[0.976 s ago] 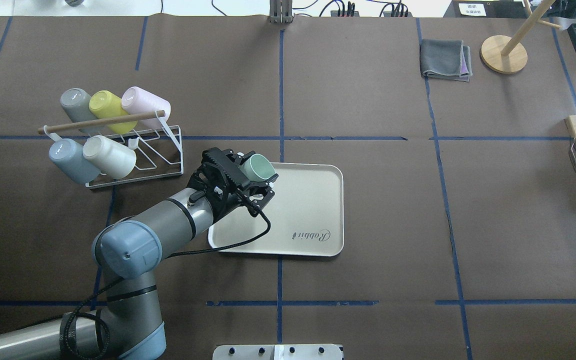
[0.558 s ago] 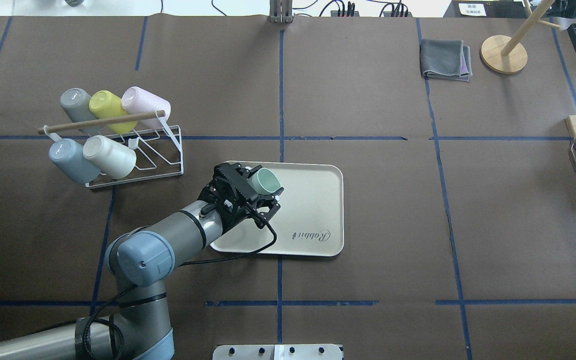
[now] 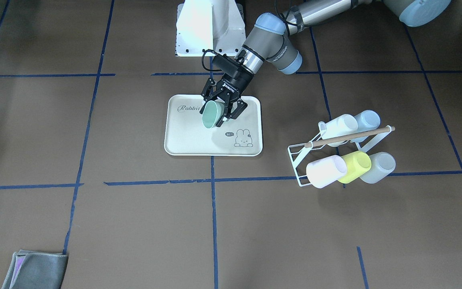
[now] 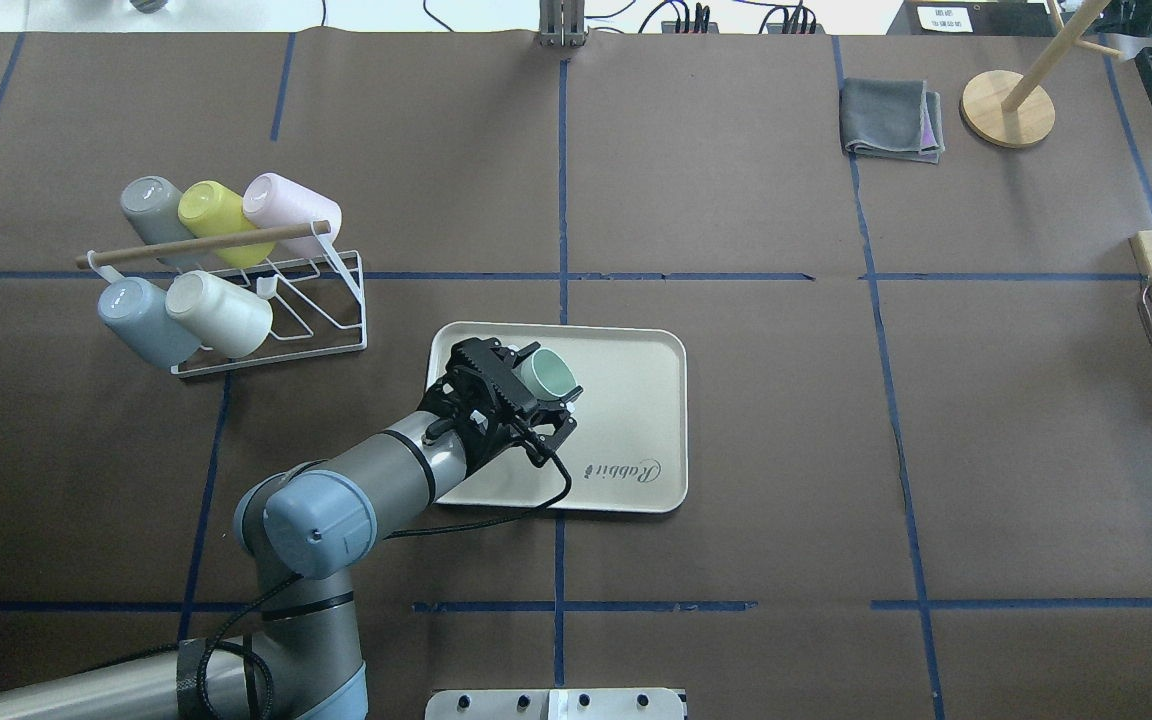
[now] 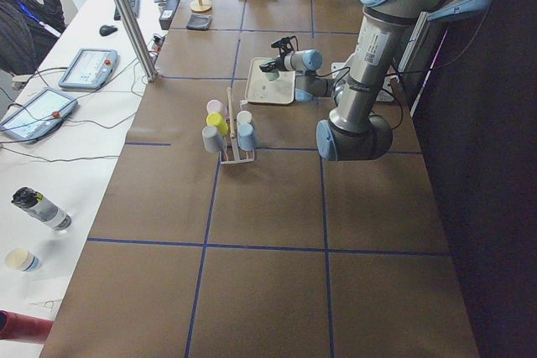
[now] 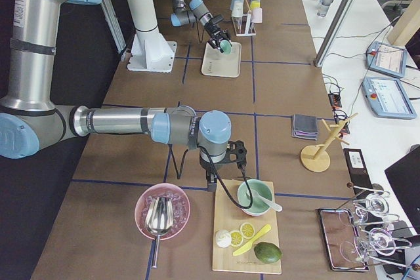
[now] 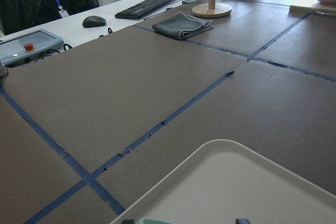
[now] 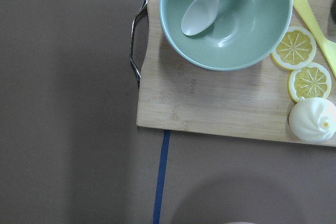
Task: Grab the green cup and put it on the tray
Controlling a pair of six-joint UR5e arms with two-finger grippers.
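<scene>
The left pincer pinches the green cup over the tray, on the tray's side nearer the cup rack, which stands apart on the bench. The cup's long axis is tilted, with the mouth up and away from the robot. Well away from the tray, the right pincer hangs over a wooden board; it is open

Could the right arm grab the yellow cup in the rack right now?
Probably not. The right end effector hangs by the wooden board at the table's opposite end; the yellow cup sits in the rack, beyond the tray and left arm.
</scene>
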